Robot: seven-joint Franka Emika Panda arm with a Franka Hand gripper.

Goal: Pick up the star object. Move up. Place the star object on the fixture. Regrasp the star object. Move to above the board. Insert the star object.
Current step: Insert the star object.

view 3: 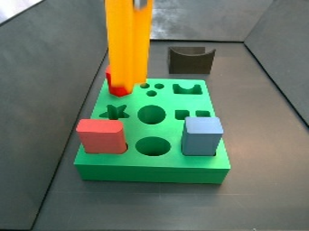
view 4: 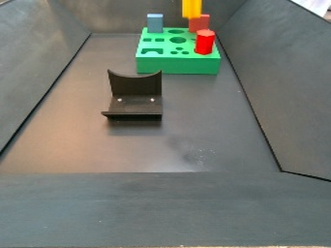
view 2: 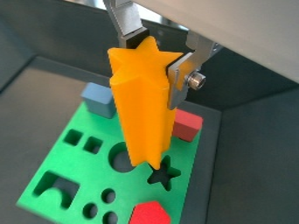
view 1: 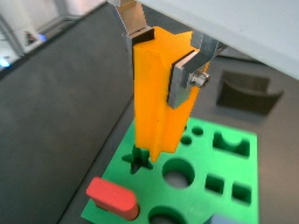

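My gripper (view 1: 162,59) (view 2: 156,57) is shut on the upper end of the star object (view 1: 158,105) (view 2: 145,105), a long orange prism hanging upright. One finger (view 1: 181,79) presses a ridged side and the other is behind the prism. Both wrist views show its lower end just over the star-shaped hole (view 2: 167,174) (view 1: 140,161) in the green board (view 1: 233,206) (view 2: 59,166). A side view shows the star object (view 3: 126,45) above the board's (view 3: 151,167) rear left, with the star hole (view 3: 116,112) open below. The fixture (view 3: 190,60) (view 4: 134,97) stands apart, with nothing on it.
On the board stand a red block (view 3: 101,135), a blue block (view 3: 203,135) and a red piece (view 3: 112,83) behind the star object. Other cut-outs, round (view 3: 152,115) and square (view 3: 183,115), are open. Dark sloping walls (view 4: 39,87) enclose the floor.
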